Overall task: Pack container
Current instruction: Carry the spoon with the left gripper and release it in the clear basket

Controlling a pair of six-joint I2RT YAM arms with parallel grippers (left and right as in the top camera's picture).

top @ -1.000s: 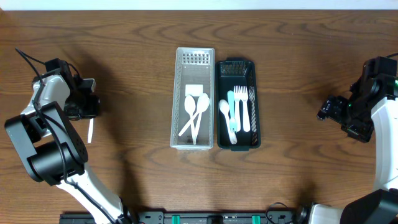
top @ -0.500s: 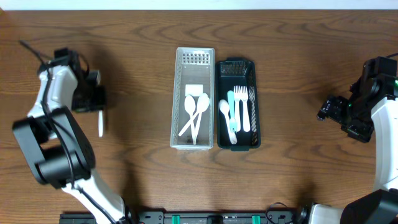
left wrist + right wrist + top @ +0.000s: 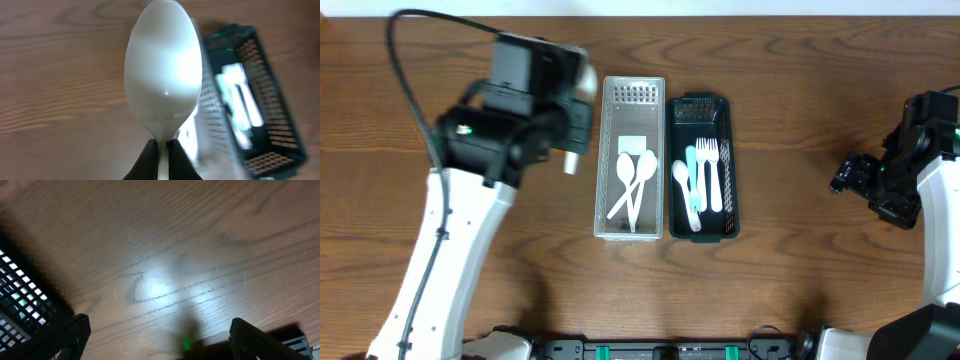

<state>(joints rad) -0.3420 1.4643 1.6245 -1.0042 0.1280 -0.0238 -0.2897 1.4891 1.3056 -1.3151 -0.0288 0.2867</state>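
My left gripper point(image 3: 572, 150) is shut on a white plastic spoon point(image 3: 164, 75), held above the table just left of the clear bin point(image 3: 603, 160). The spoon's tip shows below the gripper in the overhead view point(image 3: 571, 164). The clear bin holds white spoons point(image 3: 632, 180). The dark bin point(image 3: 732, 180) to its right holds white forks point(image 3: 712, 170) and a teal utensil point(image 3: 691, 165). In the left wrist view the bins point(image 3: 260, 90) appear blurred at the right. My right gripper point(image 3: 840, 180) is open and empty over bare wood at the far right.
The two bins stand side by side at the table's centre. A corner of the dark bin point(image 3: 20, 305) shows at the left of the right wrist view. Wood tabletop point(image 3: 800, 280) surrounds them.
My left arm has swung from the far left edge toward the clear bin, carrying the white spoon. The right arm has not moved.
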